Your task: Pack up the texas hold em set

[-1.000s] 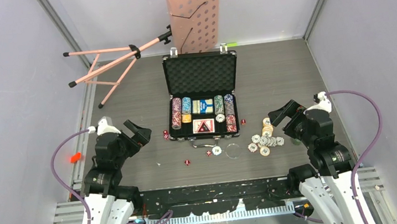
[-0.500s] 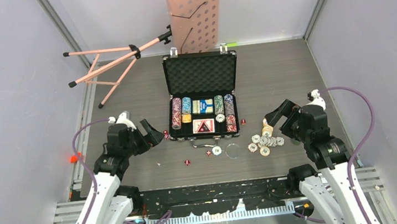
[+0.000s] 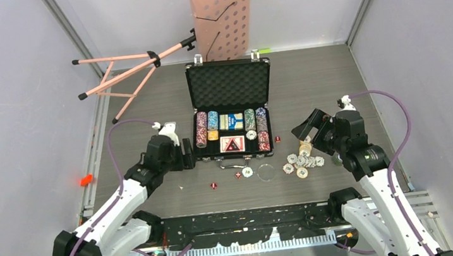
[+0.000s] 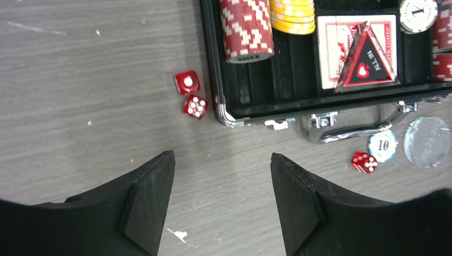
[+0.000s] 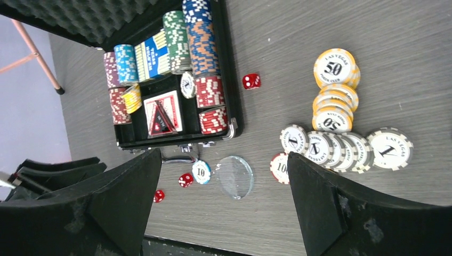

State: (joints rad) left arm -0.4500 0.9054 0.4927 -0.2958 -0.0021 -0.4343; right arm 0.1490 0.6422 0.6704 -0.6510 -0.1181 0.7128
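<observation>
While the black briefcase (image 3: 229, 84) lies open mid-table with its foam-lined lid raised at the back, neither of my grippers has anything in it. My left gripper (image 4: 221, 162) hovers off the briefcase's front left corner, jaws parted over bare tabletop. A pair of red dice (image 4: 195, 106) sits just beside that corner, the two close together, ahead of my fingertips.

My right gripper (image 5: 224, 160) is spread wide and empty to the right of the briefcase. The loose white chips (image 5: 330, 146) show past the tip of its right-hand finger, overlapping in a row on the table. A short run of yellow chips (image 5: 335, 68) lies just behind them, and a single die (image 5: 250, 81) rests near the briefcase's right wall.

In front of the briefcase's silver handle (image 4: 349, 129) lie a small blue-and-white chip (image 4: 382, 145), a clear disc (image 4: 427, 141) just beside it, and another die (image 4: 364, 162). A further die (image 3: 214, 184) lies more to the left of these.

Inside the briefcase, rows of coloured chips (image 4: 246, 29) stand on edge in the outer slots. Between them are a blue card deck (image 5: 154, 53) and, nearer the handle, a red card deck (image 4: 341, 42) with a triangular marker on it. Behind the briefcase's lid is the pink music stand (image 3: 225, 14), its legs lying off to the left.
</observation>
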